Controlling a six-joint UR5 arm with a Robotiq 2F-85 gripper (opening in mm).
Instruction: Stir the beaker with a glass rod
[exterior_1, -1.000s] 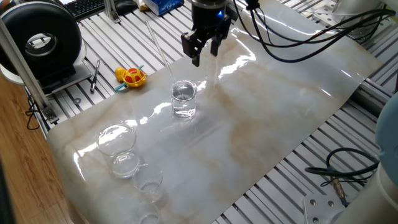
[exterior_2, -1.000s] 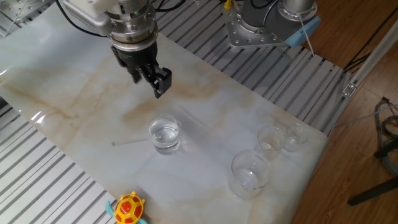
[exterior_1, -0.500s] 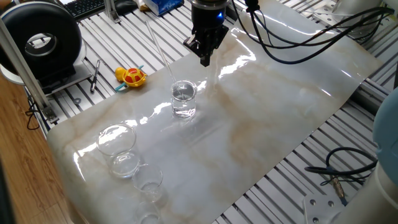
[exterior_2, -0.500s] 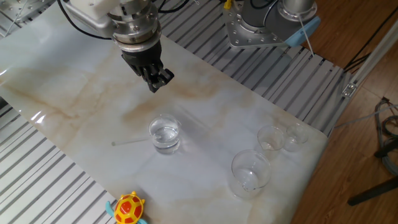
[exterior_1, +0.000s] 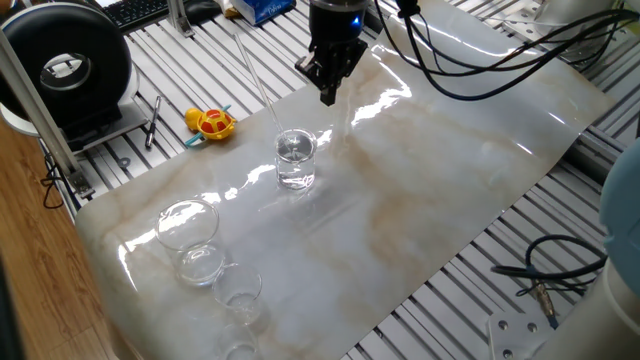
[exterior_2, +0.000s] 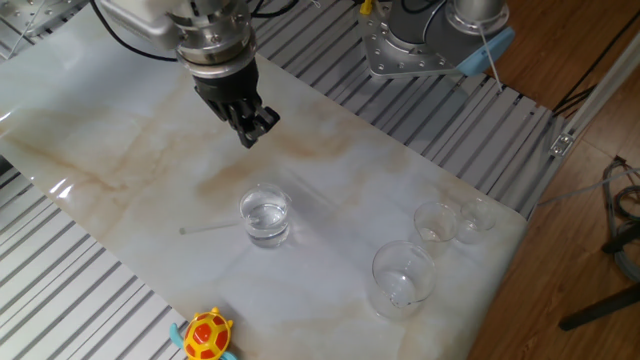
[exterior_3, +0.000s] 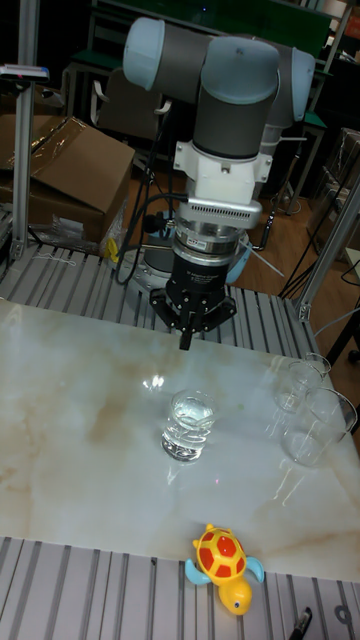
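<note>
A round black device (exterior_1: 65, 65) fills the upper left of one fixed view, beside a wooden strip at the frame's left edge. To its right, a yellow and red turtle toy (exterior_1: 210, 123) lies on the ribbed metal bench just off the marble-patterned surface (exterior_1: 430, 200). At lower left of the frame, a wide rounded glass vessel (exterior_1: 187, 225) and two shorter clear cups (exterior_1: 240, 291) stand close together near the surface's edge.

At centre left stands the beaker (exterior_1: 296, 160), upright and holding clear liquid. The glass rod (exterior_1: 258, 78) rests in it, leaning away toward the upper left of the frame, its upper end over the ribbed bench.

Just right of the rod and above the beaker in the frame, the hand (exterior_1: 328, 90) hangs over the surface, its two fingers brought together with nothing between them, clear of both rod and beaker. Black cables (exterior_1: 480, 70) trail from the arm toward the upper right.

In the other fixed view, the hand (exterior_2: 252, 132) sits upper left of centre, the beaker (exterior_2: 265, 217) at centre, and the rod (exterior_2: 210, 227) shows as a faint line running left from it. The tall fixed view shows the hand (exterior_3: 186, 340) pointing down above the beaker (exterior_3: 189, 424), fingers together.
</note>
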